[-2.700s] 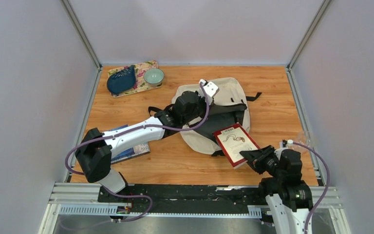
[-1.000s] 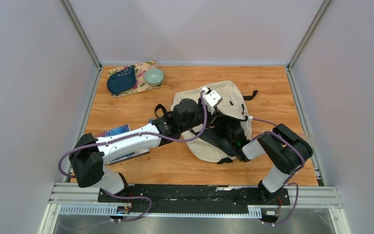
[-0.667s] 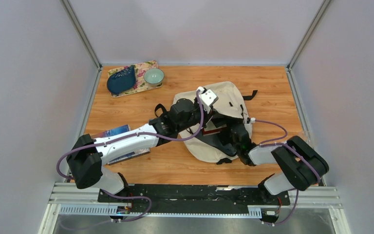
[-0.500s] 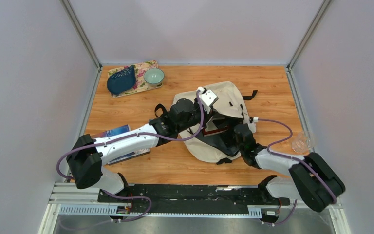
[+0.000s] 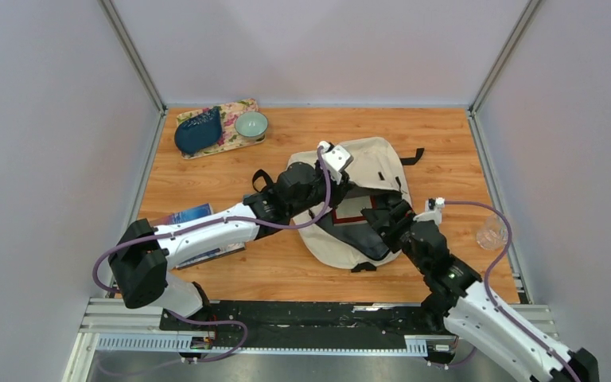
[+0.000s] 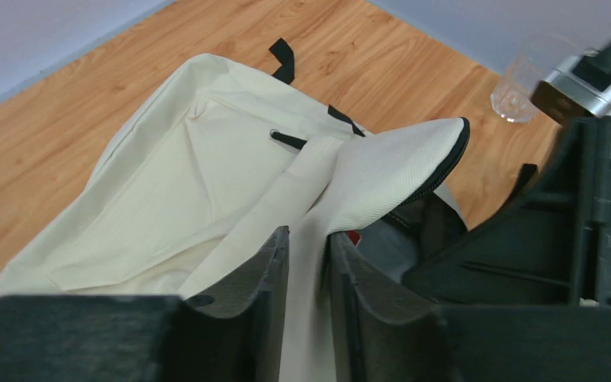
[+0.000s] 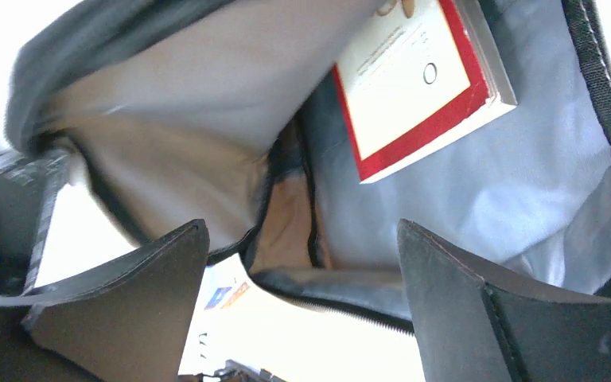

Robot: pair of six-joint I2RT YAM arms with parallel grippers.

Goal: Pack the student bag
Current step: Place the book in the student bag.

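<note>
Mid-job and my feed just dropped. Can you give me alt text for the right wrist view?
A red-bordered white book lies inside the open student bag on its grey lining, seen through the bag's mouth. The right end effector frames the bottom of the view, its jaws wide apart and holding nothing.

Orange-brown wood-grain tabletop (image 5: 445, 151). Carries a large cream fabric backpack with black straps (image 5: 370, 163) near the middle, a floral rectangular mat (image 5: 229, 144) at the far left corner, a blue-covered book (image 5: 187, 215) near the left edge, and a clear glass tumbler (image 5: 491, 233) by the right edge.
</note>
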